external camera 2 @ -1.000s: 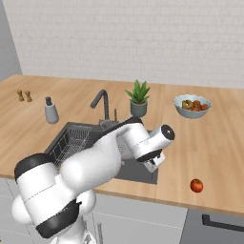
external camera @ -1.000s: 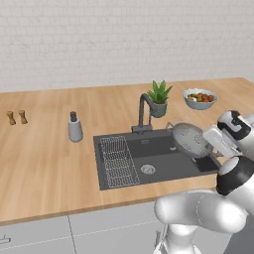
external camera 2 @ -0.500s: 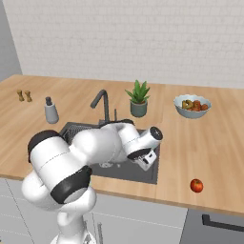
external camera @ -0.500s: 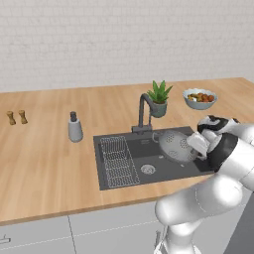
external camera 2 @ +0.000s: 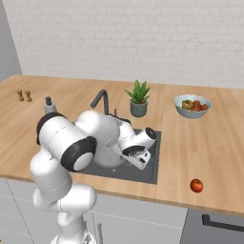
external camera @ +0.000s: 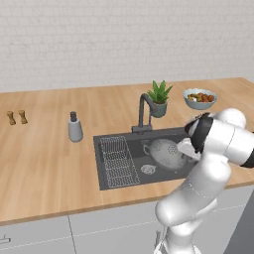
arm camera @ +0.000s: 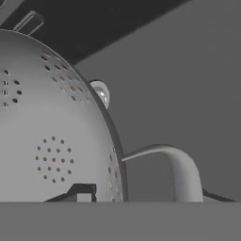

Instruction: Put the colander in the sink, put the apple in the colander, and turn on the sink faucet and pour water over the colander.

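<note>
The colander hangs low inside the sink, toward its 3 o'clock end, tipped on edge, with the end effector closed on its rim by one loop handle. It should level the bowl onto its feet before letting go. The apple waits on the worktop at 4 o'clock.

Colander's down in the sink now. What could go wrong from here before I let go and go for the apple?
1. The colander looks tilted on the claw; released now, it may roll or settle on its side in the sink.
2. It sits to the right of the faucet, so the spout's water could miss it.
3. The apple lies near the counter's front edge; a nudge could knock it off.
</note>
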Robot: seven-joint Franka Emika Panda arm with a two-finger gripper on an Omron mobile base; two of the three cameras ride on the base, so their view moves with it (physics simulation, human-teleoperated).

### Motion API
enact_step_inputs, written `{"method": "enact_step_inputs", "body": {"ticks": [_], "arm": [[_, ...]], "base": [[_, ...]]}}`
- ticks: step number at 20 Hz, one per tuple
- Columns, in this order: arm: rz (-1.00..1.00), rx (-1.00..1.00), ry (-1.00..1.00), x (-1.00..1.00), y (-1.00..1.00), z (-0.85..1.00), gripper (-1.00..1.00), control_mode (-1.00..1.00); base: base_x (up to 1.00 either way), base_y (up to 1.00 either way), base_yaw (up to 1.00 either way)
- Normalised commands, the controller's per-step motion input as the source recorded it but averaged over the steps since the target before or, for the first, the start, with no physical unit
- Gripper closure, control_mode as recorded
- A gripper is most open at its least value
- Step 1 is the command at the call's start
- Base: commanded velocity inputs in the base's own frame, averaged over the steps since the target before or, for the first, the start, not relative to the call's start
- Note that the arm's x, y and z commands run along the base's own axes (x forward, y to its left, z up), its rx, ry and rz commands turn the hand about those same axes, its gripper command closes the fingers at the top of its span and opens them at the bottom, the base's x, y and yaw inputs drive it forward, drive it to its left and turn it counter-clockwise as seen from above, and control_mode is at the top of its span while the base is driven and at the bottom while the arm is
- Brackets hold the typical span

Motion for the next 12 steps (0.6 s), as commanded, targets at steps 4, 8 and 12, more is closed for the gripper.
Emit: {"method": "enact_step_inputs", "body": {"ticks": [4, 8, 12], "arm": [[0.17, 0.00, 0.02, 0.14, 0.33, -0.23, 1.00, -1.00], [0.14, -0.02, 0.06, 0.34, 0.34, -0.31, 1.00, -1.00], [0.13, -0.04, 0.05, 0.23, 0.36, -0.32, 1.00, -1.00]], "base": [[0.00, 0.00, 0.00], [0.00, 0.00, 0.00], [0.00, 0.00, 0.00]]}}
